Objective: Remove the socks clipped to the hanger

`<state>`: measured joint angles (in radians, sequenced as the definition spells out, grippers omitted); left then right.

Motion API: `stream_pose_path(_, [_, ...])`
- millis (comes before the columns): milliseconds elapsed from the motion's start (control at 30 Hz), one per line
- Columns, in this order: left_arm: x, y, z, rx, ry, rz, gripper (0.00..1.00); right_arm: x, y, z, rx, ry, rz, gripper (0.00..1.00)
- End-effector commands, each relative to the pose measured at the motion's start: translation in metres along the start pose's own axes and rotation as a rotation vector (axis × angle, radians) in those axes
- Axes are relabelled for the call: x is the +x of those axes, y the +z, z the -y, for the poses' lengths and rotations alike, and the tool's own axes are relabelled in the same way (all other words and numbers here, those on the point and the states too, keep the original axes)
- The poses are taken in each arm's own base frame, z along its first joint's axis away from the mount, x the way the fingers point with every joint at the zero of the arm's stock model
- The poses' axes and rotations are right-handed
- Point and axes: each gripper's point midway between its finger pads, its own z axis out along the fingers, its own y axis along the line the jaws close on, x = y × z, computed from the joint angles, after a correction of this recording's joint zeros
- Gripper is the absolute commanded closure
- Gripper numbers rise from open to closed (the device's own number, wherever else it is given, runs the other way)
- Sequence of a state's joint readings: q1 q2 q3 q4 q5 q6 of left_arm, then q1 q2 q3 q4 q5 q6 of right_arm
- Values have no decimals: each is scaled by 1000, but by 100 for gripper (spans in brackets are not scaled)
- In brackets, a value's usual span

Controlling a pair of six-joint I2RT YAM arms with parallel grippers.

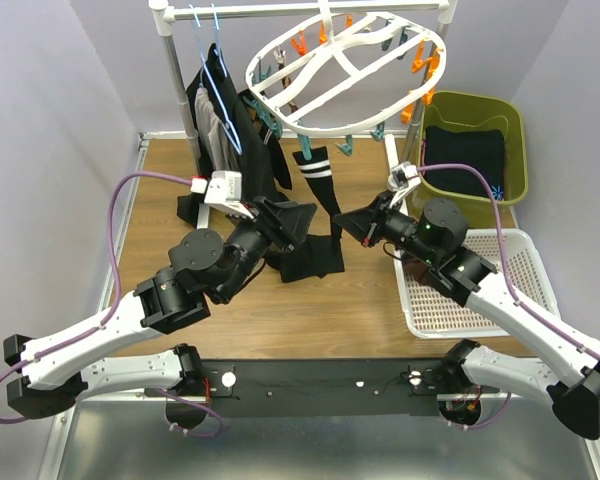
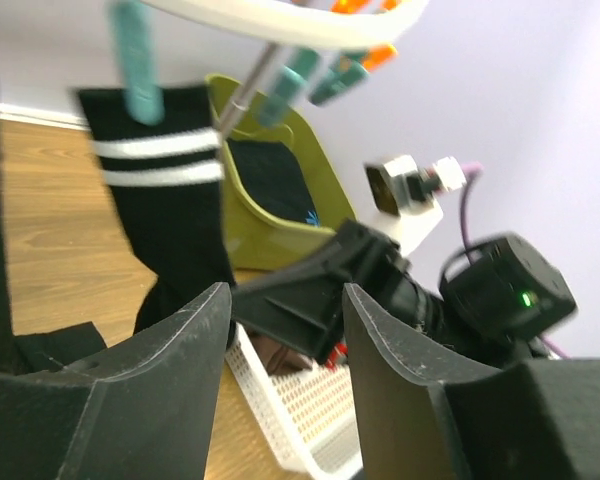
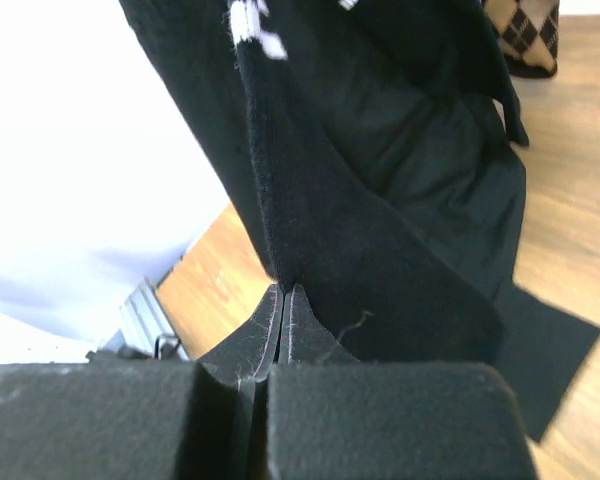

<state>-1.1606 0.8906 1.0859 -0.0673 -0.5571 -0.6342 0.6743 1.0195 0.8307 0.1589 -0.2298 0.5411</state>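
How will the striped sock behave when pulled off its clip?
Likely floppy: the sock hangs limp from its clip. Probably light: thin cloth pinched flat in the right end effector. May stretch before the clip lets go.

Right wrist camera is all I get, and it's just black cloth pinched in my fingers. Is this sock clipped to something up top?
Observer: Yes. A teal clip pins the striped black sock by its cuff to the white drying hanger.
Operator: Where's my other arm?
Observer: The left gripper is open close beside the sock's lower half, holding nothing, and it faces your right gripper.
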Motion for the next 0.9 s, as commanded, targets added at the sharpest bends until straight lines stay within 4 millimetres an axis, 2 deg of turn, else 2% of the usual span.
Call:
stream_pose_path(0, [-42,-3,-15,-133,-145,168,41,-7,-18,-19,-31,-24,-52,99])
stream_pose_path(133, [-56,-2,-16,-149,-160,231,39,-11,-29,-29,-48,-33,-81,99])
stream_pose_path(267, [-58,5,-12,-156,-154,249,37,-15,-35,-34,-44,-40,-98,99])
stream_pose_path(400, [-56,20,-5,-123,-152,257,33,-18,-43,-37,-40,-43,-103,99])
stream_pose_path(433, [-59,26,-9,-126,-151,265,32,-18,-44,-37,-37,-43,-106,99])
stream_pose_path(467, [-63,31,-8,-112,-155,264,32,-19,-45,-37,-35,-45,-105,99])
stream_pose_path(500, [-53,40,-1,-65,-149,219,32,-20,-47,-37,-29,-46,-104,99])
stream_pose_path(533, [-54,46,-3,-49,-167,212,32,-20,-49,-36,-19,-50,-104,99])
stream_pose_path(567, [-61,53,-14,-58,-167,224,33,-22,-50,-36,-15,-51,-99,99])
stream_pose_path(633, [-57,64,-11,14,-162,186,34,-24,-53,-38,-16,-55,-94,99])
stream_pose_path(667, [-59,69,-21,20,-136,193,35,-24,-54,-38,-16,-56,-96,99])
stream_pose_path(700, [-59,71,-10,99,-130,185,35,-25,-54,-39,-19,-57,-94,99])
stream_pose_path(867, [-56,74,-8,194,-49,189,34,-25,-58,-39,-14,-68,-101,99])
